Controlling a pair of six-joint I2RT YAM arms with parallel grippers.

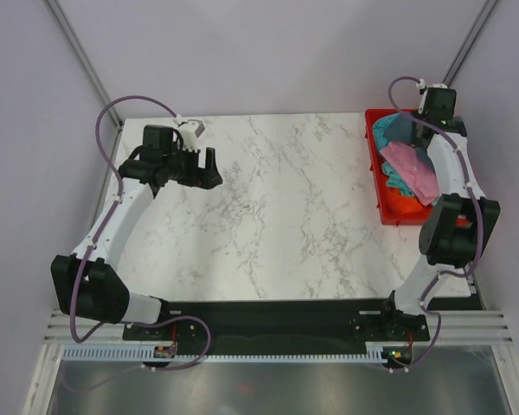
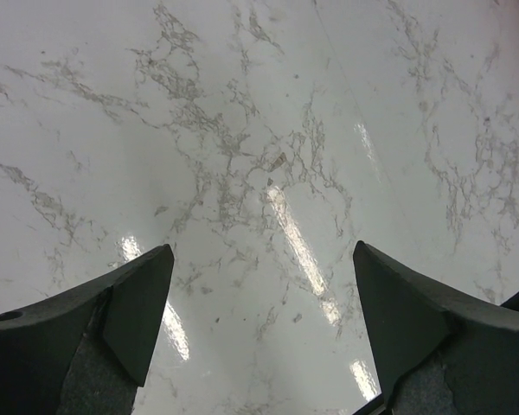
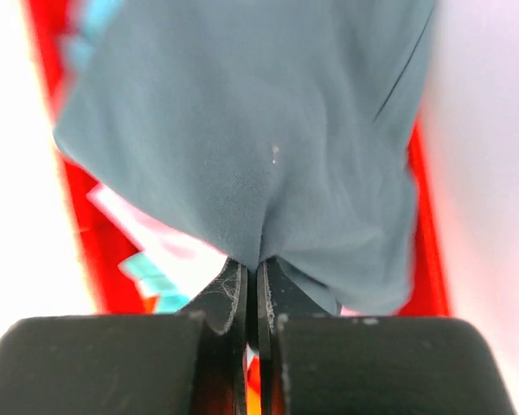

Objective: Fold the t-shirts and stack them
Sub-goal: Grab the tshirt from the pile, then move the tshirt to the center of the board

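Right gripper (image 3: pixel 258 270): its black fingers are nearest the lens, jaws pressed together with a fold of the slate shirt (image 3: pixel 242 138) pinched between the tips. The cloth spreads away from the pinch and fills most of the right wrist view. It creases into a narrow V where it is caught and is smooth above that. The fabric is matte, soft and dull blue-grey, with one dark seam line running along its right side. The fingers are hard plastic, scuffed pale on their inner edges. Under and around the shirt is the bin (image 3: pixel 46 60), glossy red plastic with straight walls. Pink shirt (image 1: pixel 411 166) and teal shirt (image 1: pixel 385 131) lie crumpled in it, pink on top of teal. In the top view the bin sits at the far right corner of the table (image 1: pixel 277 207), with the right arm reaching over it and the slate cloth bunched just below the wrist. Left gripper (image 2: pixel 262 249): jaws spread wide with nothing between them, above bare tabletop near the far left corner, well apart from the bin. The tabletop is white marble pattern with grey veins, glossy, showing streaks of glare.
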